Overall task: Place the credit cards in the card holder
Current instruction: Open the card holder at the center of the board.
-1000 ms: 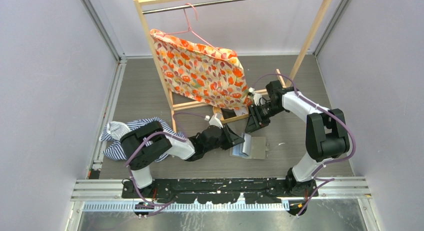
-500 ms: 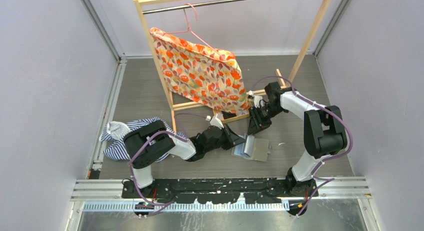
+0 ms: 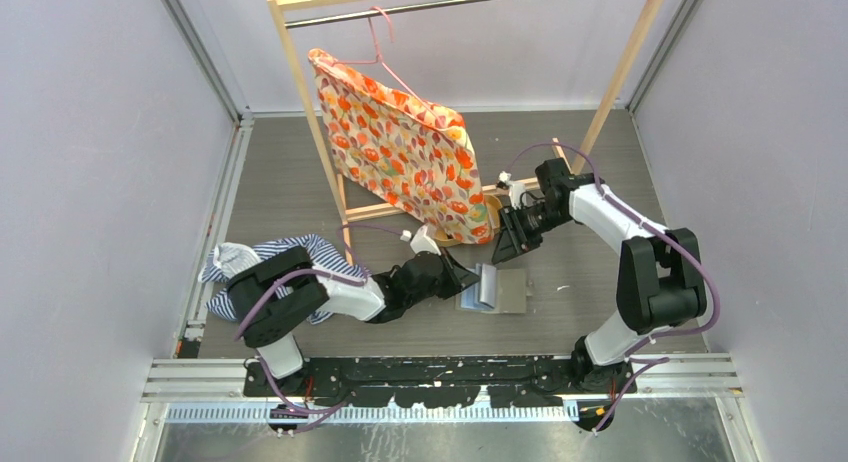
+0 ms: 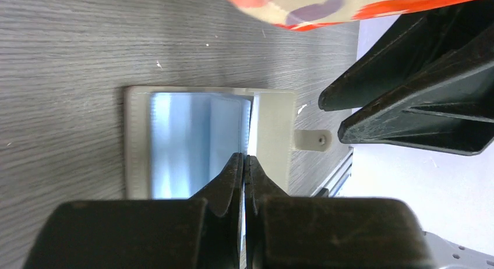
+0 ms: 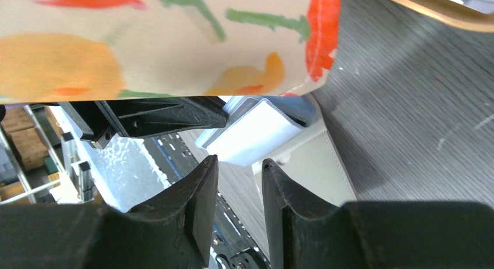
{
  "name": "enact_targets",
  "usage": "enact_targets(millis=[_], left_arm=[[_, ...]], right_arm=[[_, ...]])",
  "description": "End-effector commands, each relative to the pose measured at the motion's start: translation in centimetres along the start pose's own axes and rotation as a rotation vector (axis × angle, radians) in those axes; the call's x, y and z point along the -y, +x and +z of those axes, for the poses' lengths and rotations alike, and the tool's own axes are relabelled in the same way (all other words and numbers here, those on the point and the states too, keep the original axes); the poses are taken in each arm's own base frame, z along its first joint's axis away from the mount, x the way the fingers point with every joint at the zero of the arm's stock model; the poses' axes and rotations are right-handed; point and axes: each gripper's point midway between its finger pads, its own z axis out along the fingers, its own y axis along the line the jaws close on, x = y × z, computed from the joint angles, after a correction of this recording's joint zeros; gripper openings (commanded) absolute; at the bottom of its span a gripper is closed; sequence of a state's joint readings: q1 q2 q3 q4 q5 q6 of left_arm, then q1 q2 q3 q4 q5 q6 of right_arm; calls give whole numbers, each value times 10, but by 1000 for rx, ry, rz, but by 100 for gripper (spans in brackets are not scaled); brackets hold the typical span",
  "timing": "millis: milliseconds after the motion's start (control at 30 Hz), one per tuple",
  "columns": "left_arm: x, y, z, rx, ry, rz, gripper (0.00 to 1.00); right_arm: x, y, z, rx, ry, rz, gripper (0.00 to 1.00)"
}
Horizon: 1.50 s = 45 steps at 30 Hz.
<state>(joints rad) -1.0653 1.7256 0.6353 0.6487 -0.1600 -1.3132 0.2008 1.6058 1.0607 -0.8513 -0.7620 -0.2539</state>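
2 arms reach toward the middle of the grey wood-grain table, where the card holder lies opened flat, well in front of the bases; its taupe cover rests on the surface with the snap tab sticking out at the right edge; the pale bluish sleeves sit on the left half, and 1 leaf of them stands up off the cover. the left gripper comes in low from the left, its fingers pressed together with only a hairline between them, pinching what looks like that raised sleeve leaf seen edge-on. the right gripper hovers just beyond the holder's far side, tilted down toward it; its 2 fingers stand a little apart with nothing between them, and it touches neither the holder nor the other claw. an orange floral fabric hangs on a pink hanger from the wooden rack, its lower corner drooping just above both claws. the rim of a tan tray shows beyond the right claw; what lies in it cannot be made out. a striped cloth lies bunched by the left arm's shoulder.
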Motion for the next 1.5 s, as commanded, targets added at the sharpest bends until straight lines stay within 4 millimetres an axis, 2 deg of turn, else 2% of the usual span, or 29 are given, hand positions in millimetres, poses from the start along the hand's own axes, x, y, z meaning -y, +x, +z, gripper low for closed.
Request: enact_targets(millis=[0, 67, 167, 233, 333, 400, 567, 733, 967, 1233, 1333, 1367, 1467], left_arm=[[8, -18, -13, 93, -51, 71, 0], [12, -17, -12, 88, -54, 86, 0], [17, -12, -8, 70, -44, 89, 0], [18, -9, -4, 62, -32, 83, 0], [24, -6, -2, 47, 1, 77, 1], [28, -5, -1, 41, 20, 74, 4], [41, -1, 2, 19, 68, 68, 9], [43, 2, 5, 7, 88, 54, 9], [50, 9, 10, -23, 130, 37, 13], [57, 14, 9, -38, 207, 8, 21], [56, 14, 9, -38, 217, 4, 20], [55, 15, 9, -39, 211, 6, 19], [45, 17, 11, -49, 162, 20, 16]], right_arm=[[-23, -6, -2, 37, -129, -8, 39], [-31, -9, 3, 42, -206, 43, 39], [-33, -15, 10, 58, -254, 133, 37], [-20, -16, 17, 63, -191, 165, 34], [17, -10, 24, 36, 7, 202, 28], [33, -4, 24, -4, 89, 217, 24], [53, 3, 20, -41, 210, 199, 19], [65, 13, 15, -111, 282, 139, 18], [69, 23, 23, -191, 294, 116, 18], [86, 40, 30, -288, 346, 99, 17], [84, 31, 25, -260, 357, 81, 17], [80, 24, 21, -229, 351, 72, 17], [58, 2, 3, -103, 311, 14, 25]])
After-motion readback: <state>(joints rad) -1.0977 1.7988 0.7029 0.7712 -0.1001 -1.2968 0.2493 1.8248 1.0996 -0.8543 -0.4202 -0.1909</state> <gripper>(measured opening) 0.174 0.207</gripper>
